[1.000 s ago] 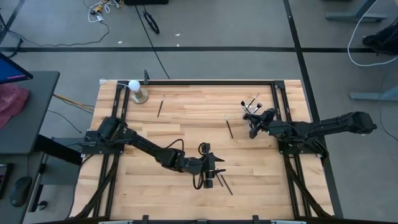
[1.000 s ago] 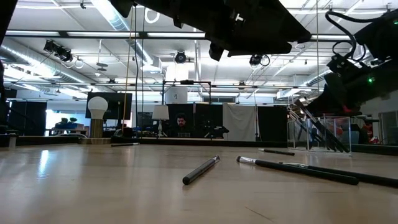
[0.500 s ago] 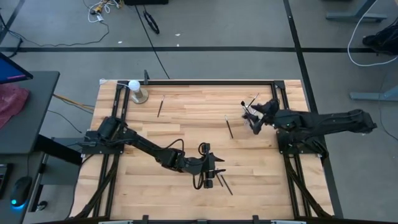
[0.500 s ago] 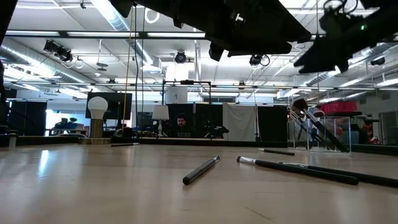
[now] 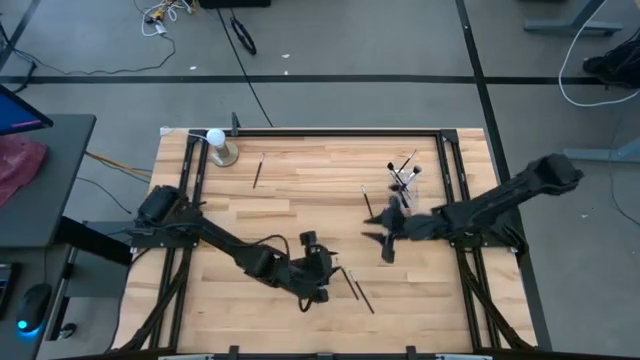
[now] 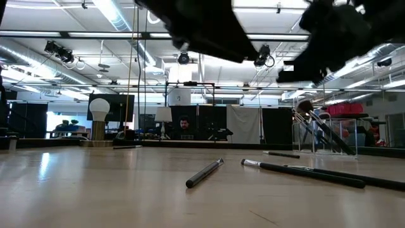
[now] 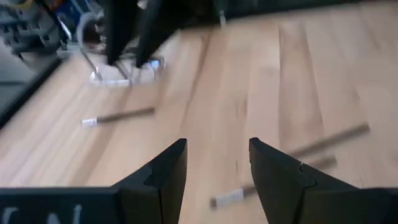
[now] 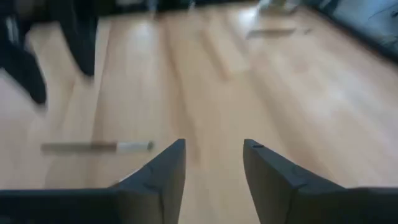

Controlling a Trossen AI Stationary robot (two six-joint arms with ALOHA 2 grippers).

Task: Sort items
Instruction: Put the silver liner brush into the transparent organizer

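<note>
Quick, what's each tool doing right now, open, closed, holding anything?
Left tool: open, holding nothing, above the table near the loose brushes.
Right tool: open, holding nothing, over mid-table.

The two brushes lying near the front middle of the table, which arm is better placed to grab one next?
Probably the left. Its left gripper sits right beside those two brushes, jaws open and empty. The right gripper is also open but farther back, nearer the clear cup.

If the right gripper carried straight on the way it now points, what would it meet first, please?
Probably nothing: the right gripper, jaws open and empty, points across bare tabletop. One brush lies off to the side of that line; depth is uncertain.
</note>
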